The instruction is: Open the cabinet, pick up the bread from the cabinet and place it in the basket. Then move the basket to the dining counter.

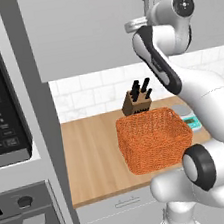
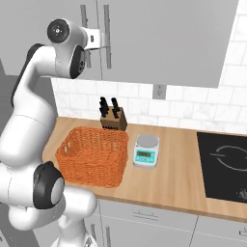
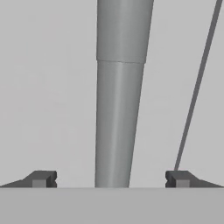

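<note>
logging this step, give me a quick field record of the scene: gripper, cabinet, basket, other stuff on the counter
gripper: open, one fingertip each side of the handle, not closed on it
handle: vertical metal bar
cabinet: door shut
basket: orange, on the wooden counter, looks empty
knife block: behind the basket
scale: beside the basket
bread: unseen

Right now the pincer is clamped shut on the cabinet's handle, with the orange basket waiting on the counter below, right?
Not quite. The pincer is wide open, its tips either side of the cabinet's handle without closing on it, as the hand view shows. The rest holds: the orange basket waits on the counter below.
</note>
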Motion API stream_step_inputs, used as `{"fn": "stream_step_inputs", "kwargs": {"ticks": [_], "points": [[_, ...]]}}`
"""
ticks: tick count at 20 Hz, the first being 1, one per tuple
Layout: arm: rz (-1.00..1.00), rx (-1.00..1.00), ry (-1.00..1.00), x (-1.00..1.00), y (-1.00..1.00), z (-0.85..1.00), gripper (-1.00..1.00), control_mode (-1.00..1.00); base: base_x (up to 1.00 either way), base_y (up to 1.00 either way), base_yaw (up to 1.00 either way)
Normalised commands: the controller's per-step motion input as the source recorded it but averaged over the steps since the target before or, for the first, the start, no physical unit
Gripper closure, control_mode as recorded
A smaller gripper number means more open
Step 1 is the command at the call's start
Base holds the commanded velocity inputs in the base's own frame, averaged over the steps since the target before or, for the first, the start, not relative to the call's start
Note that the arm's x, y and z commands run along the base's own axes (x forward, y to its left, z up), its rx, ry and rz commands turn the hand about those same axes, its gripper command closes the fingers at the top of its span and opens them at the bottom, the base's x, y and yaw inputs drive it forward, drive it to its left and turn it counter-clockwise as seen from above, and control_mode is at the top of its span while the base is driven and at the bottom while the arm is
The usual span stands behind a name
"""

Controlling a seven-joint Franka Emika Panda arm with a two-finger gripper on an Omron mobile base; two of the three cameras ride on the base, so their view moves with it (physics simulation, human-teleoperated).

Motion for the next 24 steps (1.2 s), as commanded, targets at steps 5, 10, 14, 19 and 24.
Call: {"fn": "stream_step_inputs", "kwargs": {"ticks": [5,10,14,19,24], "points": [[0.00,-0.04,0.00,0.73,0.36,-0.40,1.00,-1.00,0.00,0.00,0.00],[0.11,0.00,0.01,0.31,0.97,-0.22,1.00,-1.00,0.00,0.00,0.00],[0.24,0.01,0.02,0.00,1.00,-0.01,1.00,-1.00,0.00,0.00,0.00],[0.20,0.00,0.01,-0.17,1.00,0.00,1.00,-1.00,0.00,0.00,0.00],[0.10,0.00,0.11,-0.47,1.00,0.06,1.00,-1.00,0.00,0.00,0.00]]}}
